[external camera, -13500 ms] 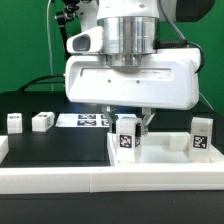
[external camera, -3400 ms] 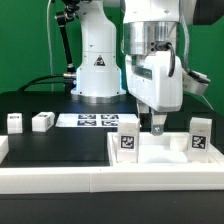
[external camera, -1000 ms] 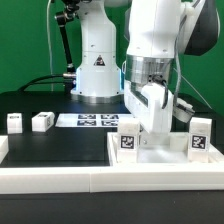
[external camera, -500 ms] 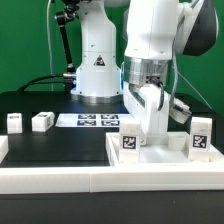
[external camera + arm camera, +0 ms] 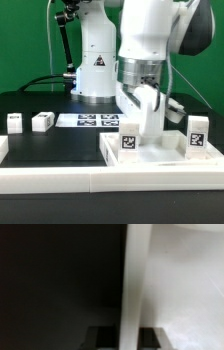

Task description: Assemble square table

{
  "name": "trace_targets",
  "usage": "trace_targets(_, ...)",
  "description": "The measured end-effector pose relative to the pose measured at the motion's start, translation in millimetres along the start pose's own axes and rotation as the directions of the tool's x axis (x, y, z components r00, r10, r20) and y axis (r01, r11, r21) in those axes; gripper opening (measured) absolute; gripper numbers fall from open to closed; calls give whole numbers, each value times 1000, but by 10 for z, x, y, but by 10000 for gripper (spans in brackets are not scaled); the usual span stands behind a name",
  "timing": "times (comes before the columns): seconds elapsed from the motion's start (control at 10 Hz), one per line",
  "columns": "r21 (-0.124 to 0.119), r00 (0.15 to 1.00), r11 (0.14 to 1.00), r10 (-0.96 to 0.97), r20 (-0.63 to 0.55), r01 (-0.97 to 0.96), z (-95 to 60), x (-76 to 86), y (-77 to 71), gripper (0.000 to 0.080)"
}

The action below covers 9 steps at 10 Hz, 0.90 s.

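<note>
Gripper (image 5: pixel 150 127) clamped tight on the square tabletop (image 5: pixel 165 159) rim. Two legs (image 5: pixel 128 139) with black-and-white tags stand at its side edges.

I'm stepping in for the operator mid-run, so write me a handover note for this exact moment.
Gripper: shut on the rim of the tabletop slab.
Things: first leg and second leg stand upright on the slab; third leg and fourth leg sit loose on the black table, at the exterior view's left.
Done: two legs placed; tightness cannot be told.
Left: fit the two loose legs.
</note>
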<state>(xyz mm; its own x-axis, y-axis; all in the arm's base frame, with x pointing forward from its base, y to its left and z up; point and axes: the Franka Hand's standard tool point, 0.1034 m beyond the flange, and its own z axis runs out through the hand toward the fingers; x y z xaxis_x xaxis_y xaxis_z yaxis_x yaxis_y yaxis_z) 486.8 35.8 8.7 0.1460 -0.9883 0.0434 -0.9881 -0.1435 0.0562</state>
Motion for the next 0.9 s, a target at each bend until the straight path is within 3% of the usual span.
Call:
trace_targets(0.3, -19, 995, 994, -104, -6, 104, 5, 338, 105, 74)
trace_targets(0.9, -21, 936, 936, -350, -13, 350, 7, 427, 137, 74)
